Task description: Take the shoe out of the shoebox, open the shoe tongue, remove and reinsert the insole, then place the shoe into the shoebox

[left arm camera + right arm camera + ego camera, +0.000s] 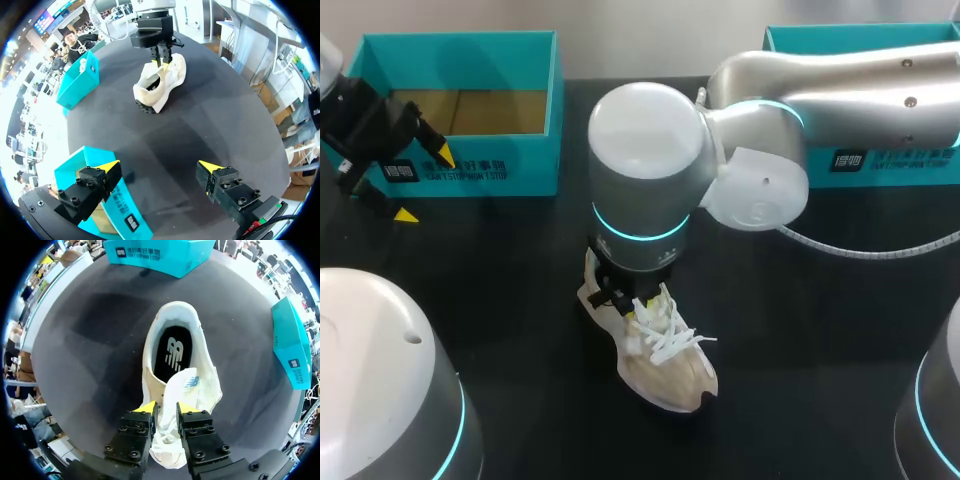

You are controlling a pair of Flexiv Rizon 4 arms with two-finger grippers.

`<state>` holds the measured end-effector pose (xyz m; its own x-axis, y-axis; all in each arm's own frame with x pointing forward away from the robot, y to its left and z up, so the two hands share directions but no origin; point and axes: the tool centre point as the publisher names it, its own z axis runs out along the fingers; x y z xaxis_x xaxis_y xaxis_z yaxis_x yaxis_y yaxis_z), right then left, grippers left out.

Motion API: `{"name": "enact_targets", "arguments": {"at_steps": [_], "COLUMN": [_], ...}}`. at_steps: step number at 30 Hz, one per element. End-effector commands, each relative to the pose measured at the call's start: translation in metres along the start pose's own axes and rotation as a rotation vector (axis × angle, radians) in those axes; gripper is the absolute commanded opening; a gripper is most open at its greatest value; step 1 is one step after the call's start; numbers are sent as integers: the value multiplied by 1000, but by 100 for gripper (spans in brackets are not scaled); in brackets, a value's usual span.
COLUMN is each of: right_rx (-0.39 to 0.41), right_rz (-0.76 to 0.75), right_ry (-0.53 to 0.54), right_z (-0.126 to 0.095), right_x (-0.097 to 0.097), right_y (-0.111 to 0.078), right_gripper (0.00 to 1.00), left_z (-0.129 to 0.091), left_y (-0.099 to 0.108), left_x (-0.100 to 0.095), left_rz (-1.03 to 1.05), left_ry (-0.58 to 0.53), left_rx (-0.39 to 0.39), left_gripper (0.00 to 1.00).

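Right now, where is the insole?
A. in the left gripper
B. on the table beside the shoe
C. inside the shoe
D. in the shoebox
C: the right wrist view shows the dark insole lying flat inside the shoe, just ahead of the tongue that the right gripper pinches.

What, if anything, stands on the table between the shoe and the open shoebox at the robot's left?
Nothing visible: bare table separates the shoe from the shoebox. The left gripper, open, hovers by the box's front corner, off the direct path. The right gripper grips the tongue.
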<state>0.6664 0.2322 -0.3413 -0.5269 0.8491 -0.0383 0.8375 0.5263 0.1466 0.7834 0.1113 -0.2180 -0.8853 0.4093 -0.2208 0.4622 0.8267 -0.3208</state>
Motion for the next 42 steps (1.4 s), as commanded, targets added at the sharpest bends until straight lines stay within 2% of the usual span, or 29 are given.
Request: {"name": "enact_targets", "arguments": {"at_steps": [1,5,15,23,30,37,42], "right_rx": [6,9,-48,-78,-54,8,22], "right_rz": [10,18,1,32,35,36,32], "right_ry": [45,41,-27,-55,-32,9,54], "right_z": [25,28,-12,-28,-12,17,31], "right_x": [-8,-12,-7,-12,-14,-18,-18], "right_y": [4,9,3,-8,-6,-4,-4], "right_gripper": [22,21,23,24,22,20,20], "left_z": [0,0,0,0,0,0,0], "left_y": [-1,-1,-1,-1,-1,-1,-1], "left_x": [1,1,1,1,1,1,1], "left_rz": [0,0,0,0,0,0,0], "left_ry": [1,1,1,1,1,1,1], "left_rx": [-4,-4,-4,-4,-4,-4,-4], "left_gripper": [100,100,100,100,100,100,100]}}
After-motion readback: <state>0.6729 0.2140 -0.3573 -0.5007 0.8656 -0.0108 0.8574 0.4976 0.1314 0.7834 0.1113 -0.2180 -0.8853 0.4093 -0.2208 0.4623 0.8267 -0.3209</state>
